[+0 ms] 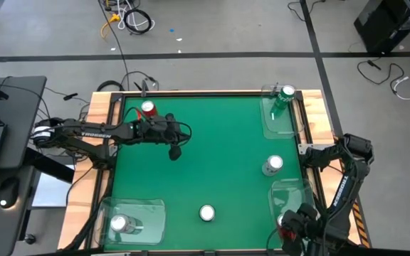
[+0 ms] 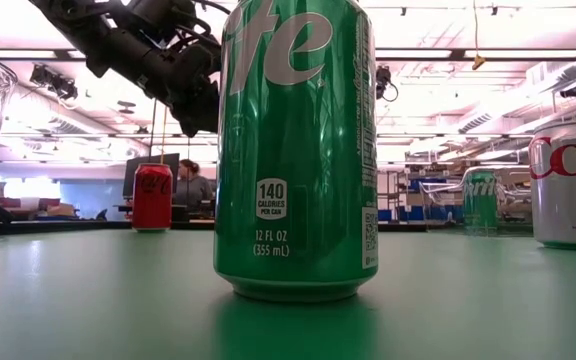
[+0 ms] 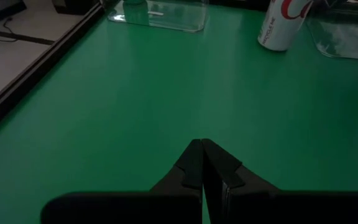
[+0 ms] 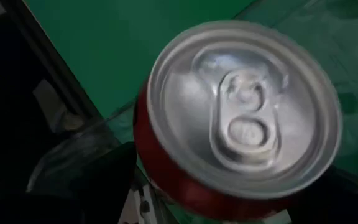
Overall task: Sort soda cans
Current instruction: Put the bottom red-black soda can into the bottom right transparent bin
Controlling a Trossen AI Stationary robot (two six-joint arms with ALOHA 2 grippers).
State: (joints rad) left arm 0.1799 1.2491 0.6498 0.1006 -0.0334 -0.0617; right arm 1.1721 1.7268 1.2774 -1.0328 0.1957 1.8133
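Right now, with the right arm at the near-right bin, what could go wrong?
1. The right gripper sits right over the red can at the near-right bin; it is not gripped, so lifting away could tip it.
2. The left gripper, shut, hangs near the other red can; a swing could knock it.

My left arm reaches across the far side of the table | left gripper [image 1: 174,151] fingers pressed together | my right arm folded back at the near right corner | right gripper [image 1: 288,226] pointing down, fingers open.
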